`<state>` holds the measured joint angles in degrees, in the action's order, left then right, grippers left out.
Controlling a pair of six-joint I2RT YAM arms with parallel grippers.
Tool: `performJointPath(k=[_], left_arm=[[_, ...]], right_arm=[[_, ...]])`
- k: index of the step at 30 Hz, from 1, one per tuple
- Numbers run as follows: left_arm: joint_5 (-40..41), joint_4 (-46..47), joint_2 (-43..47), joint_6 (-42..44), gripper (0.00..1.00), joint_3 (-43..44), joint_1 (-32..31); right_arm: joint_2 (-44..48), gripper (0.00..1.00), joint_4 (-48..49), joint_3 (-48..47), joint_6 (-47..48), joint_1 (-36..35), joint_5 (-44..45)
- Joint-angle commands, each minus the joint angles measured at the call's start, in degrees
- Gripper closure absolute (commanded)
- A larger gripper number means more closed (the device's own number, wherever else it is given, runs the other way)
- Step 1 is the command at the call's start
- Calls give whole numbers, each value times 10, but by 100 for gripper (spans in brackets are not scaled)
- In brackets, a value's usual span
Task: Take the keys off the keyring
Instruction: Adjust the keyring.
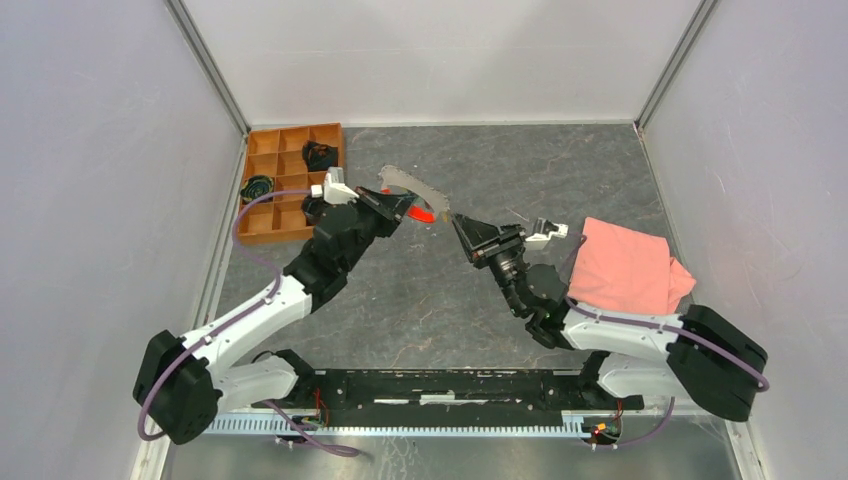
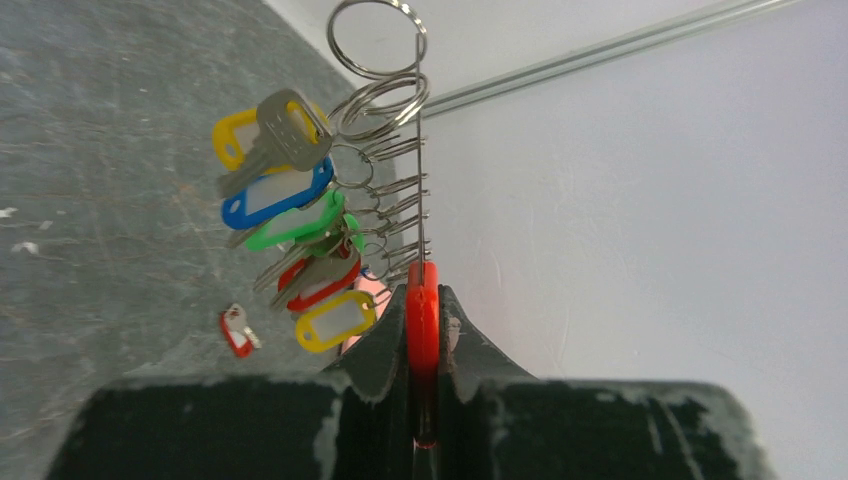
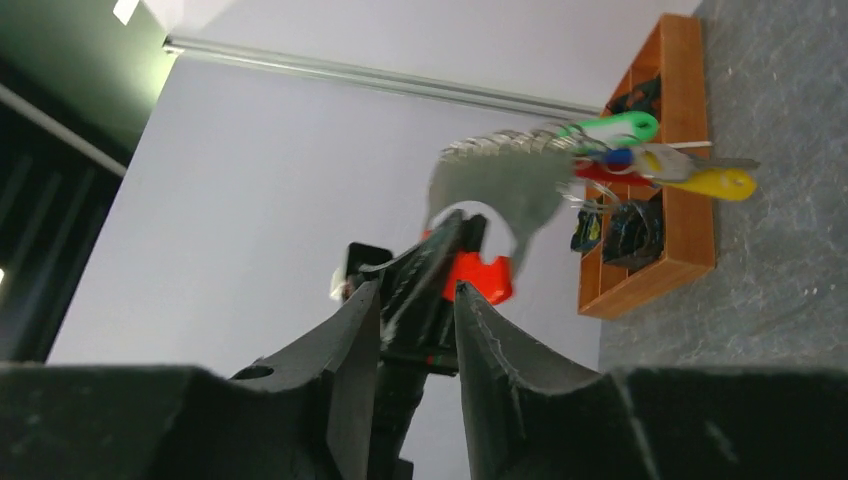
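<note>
Keyring (image 2: 419, 200) is held up off the bench (image 2: 100, 200). The left claw (image 2: 422, 300) is clamped tight on its red strap (image 2: 422, 335), with the flat plate, seen edge-on, rising straight out of the closed jaws. Hanging off that plate's edge on small split rings is a bunch of keys (image 2: 290, 210) with yellow, blue, green and red heads, all crowded to one side.

The right claw (image 3: 415, 295) faces the left one nose to nose. Its jaws stand partly apart around nothing I can make out, just short of the strap.

Below the bunch, a small red-tagged piece (image 2: 237, 331) lies alone on the bench. It is probably a key already taken off, though it is too small to be sure. So at most one key is free and most of the bunch is still to come off. The wooden tray (image 1: 290, 180) and pink cloth (image 1: 625, 265) sit well off to either side.
</note>
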<state>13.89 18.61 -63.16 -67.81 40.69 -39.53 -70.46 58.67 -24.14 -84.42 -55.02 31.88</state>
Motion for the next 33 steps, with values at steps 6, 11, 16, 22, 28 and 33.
performJointPath(k=[6, 11, 16, 22, 28, 33], left_arm=[[-297, -141, 6, 89, 98, 82, 147], [-460, -216, -25, 164, 98, 135, 190], [-571, -260, -59, 224, 98, 178, 192], [-677, -261, -80, 254, 98, 209, 191], [-712, -260, -75, 267, 98, 221, 174], [-729, -260, -71, 277, 98, 225, 152]], right_arm=[[136, 54, -60, 27, 361, 1, -57], [202, 27, -148, 32, 582, 1, -51], [285, 8, -193, 68, 700, 1, -61], [366, 18, -204, 113, 837, 0, -215], [414, 28, -233, 122, 898, 0, -359], [413, 41, -264, 99, 910, 0, -447]])
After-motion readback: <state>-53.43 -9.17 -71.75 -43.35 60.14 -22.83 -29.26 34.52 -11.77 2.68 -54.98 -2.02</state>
